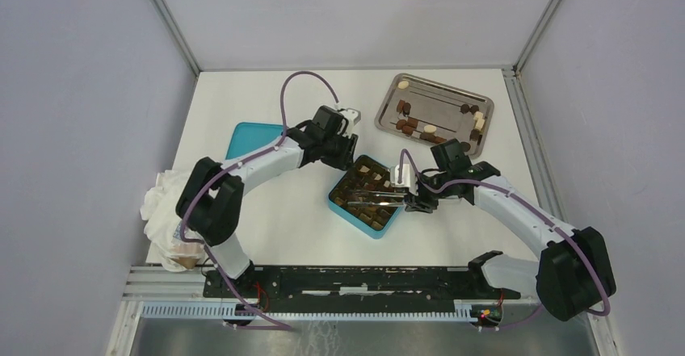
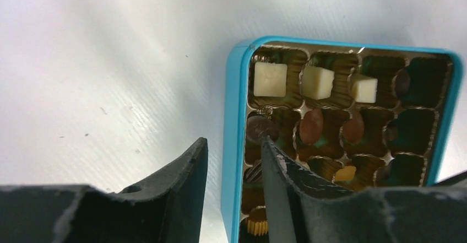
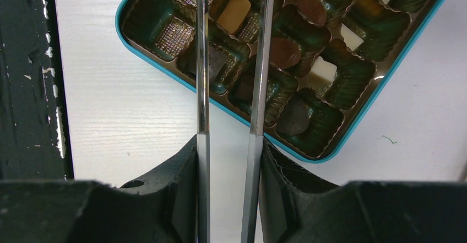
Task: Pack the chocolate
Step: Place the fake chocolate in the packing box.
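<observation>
The teal box (image 1: pixel 380 225) with its brown gridded insert lies mid-table and holds several chocolates: white squares (image 2: pixel 270 79), brown ovals (image 2: pixel 311 126), a tan piece (image 3: pixel 234 12) and a dark piece (image 3: pixel 294 116). More chocolates (image 1: pixel 420 124) lie on the metal tray (image 1: pixel 440 90). My left gripper (image 1: pixel 343 158) (image 2: pixel 234 141) is open and empty above the box's wall (image 2: pixel 234 116), with its fingertips higher than the rim. My right gripper (image 1: pixel 413 198) (image 3: pixel 228 141) is shut on the long metal tweezers (image 1: pixel 378 198) (image 3: pixel 202 88), whose prongs reach over the box. Their tips are out of the wrist view.
The teal lid (image 1: pixel 250 140) lies left of the box under the left arm. A crumpled white cloth (image 1: pixel 165 211) sits at the left table edge. Grey walls close in the table on three sides.
</observation>
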Motion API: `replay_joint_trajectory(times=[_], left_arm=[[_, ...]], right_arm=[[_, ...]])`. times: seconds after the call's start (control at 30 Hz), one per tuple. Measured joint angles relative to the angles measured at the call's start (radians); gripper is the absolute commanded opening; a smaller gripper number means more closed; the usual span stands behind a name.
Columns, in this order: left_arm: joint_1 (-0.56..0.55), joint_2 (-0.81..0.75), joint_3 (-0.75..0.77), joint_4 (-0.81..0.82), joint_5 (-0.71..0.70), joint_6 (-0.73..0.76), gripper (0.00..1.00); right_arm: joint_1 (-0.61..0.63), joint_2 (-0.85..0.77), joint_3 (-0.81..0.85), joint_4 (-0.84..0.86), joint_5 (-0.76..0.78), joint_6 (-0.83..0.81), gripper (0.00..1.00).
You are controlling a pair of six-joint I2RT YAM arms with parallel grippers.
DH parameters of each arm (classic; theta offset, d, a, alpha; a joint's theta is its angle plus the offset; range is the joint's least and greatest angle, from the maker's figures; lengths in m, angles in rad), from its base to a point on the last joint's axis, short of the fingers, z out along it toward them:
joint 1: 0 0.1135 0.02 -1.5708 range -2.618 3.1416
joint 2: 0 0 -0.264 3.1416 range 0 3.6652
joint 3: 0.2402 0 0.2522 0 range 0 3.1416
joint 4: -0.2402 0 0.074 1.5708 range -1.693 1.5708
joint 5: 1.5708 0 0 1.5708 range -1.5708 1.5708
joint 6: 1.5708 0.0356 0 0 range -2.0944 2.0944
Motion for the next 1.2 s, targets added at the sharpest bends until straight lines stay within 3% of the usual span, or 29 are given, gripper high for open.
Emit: replay_joint_trajectory(times=[0.23, 0.4, 0.93, 1.2], left_arm=[[0.006, -0.192, -0.029, 0.026, -0.089, 0.003, 0.55], [0.007, -0.307, -0.067, 0.064, -0.140, 0.013, 0.55], [0.007, -0.319, -0.085, 0.073, -0.169, 0.026, 0.56], [0.007, -0.319, -0.085, 0.073, -0.169, 0.026, 0.56]], right_arm=[[0.011, 0.009, 0.000, 0.000, 0.001, 0.000, 0.13], [0.024, 0.020, 0.000, 0.000, 0.002, 0.000, 0.24], [0.029, 0.032, 0.000, 0.012, 0.021, 0.036, 0.45], [0.031, 0.032, 0.000, 0.013, 0.021, 0.044, 0.48]])
